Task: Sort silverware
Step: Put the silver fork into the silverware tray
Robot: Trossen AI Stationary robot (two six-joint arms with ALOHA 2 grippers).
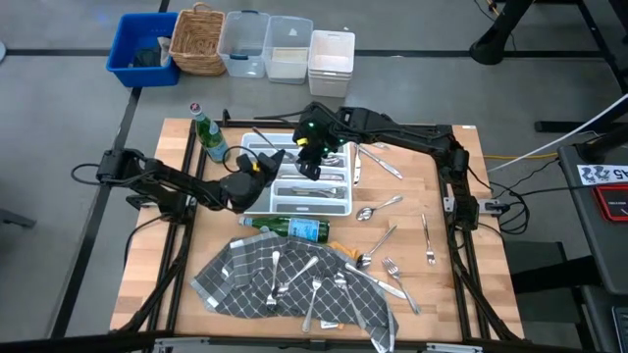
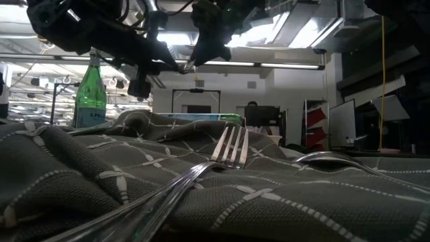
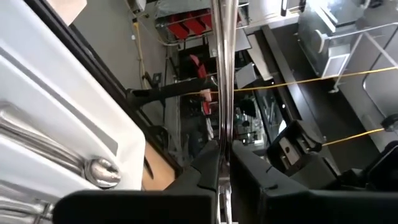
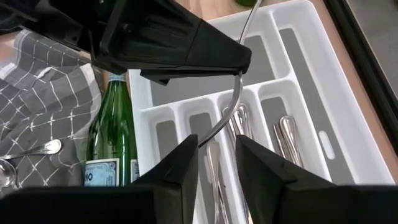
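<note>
I've got both arms over the white tray (image 1: 339,206) at table centre. My left gripper (image 1: 263,163) comes in from 9 o'clock and sits over the tray's 9 o'clock end, fingers pinched tight on a slim silver utensil (image 3: 222,93), held up clear of the tray; the left wrist view shows the shaft running straight out from between the fingers. Can't tell if it's fork, spoon or knife.

My right gripper (image 1: 310,165) reaches from 3 o'clock, hanging above the tray's middle, jaws apart, nothing held. In the right wrist view the held piece (image 4: 239,93) curves just ahead of its fingertips (image 4: 186,162), over the slots.

Sorted pieces (image 4: 286,134) lie in the tray compartments. Loose silverware: several on bare wood at 4 o'clock of the tray (image 1: 378,208), more on the grey checked cloth (image 1: 235,270) at 6 o'clock, with a fork (image 2: 232,149) close to the low camera. One green bottle (image 1: 294,227) lies along the tray's 6 o'clock edge, another (image 1: 206,132) stands at 10 o'clock.
</note>
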